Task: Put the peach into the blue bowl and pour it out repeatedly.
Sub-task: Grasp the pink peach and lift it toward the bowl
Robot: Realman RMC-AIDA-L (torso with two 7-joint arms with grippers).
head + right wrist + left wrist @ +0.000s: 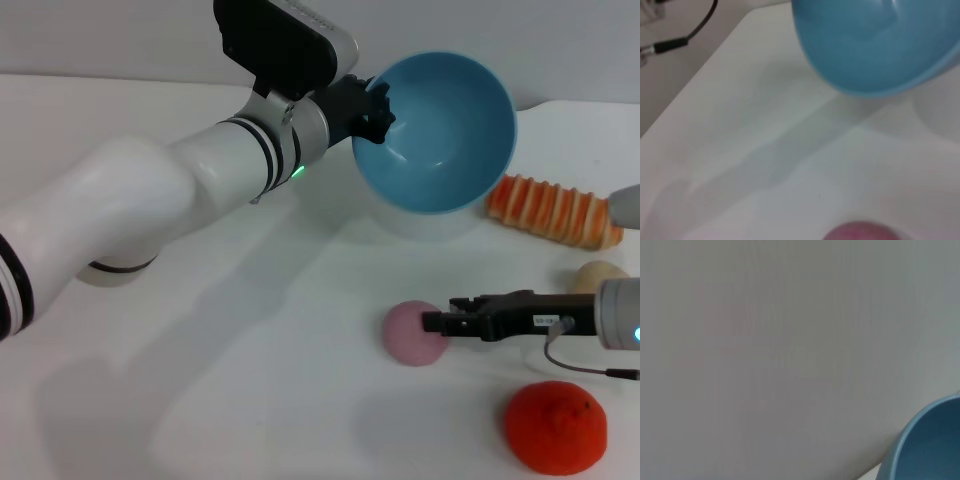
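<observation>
Head view: left gripper (pixel 378 108) is clamped on the rim of the blue bowl (pixel 440 135) and holds it lifted off the white table (pixel 200 380), tipped on its side w/ the opening facing the camera. Bowl interior is empty. Left arm reaches in from the left edge toward the table's far centre.

Peach (pixel 415 333) lies on the table, below and in front of the bowl, well apart from it. Right gripper (pixel 432 323) comes in low from the right, approx. horizontal; fingertips are at the peach's right side, touching or nearly so. Finger spread can't be read from any view; no confirmed grasp on the peach.

Other items, right side of table: ridged orange-and-cream item (pixel 555 212) just beside the bowl; beige lump (pixel 598 276) behind the right arm; orange-red bumpy fruit (pixel 555 427) near the front edge.

Left wrist view: only a bowl edge (pixel 925 450) against a plain surface. Right wrist view: bowl (pixel 875 45) above the table, top of peach (pixel 860 232) at frame edge.
</observation>
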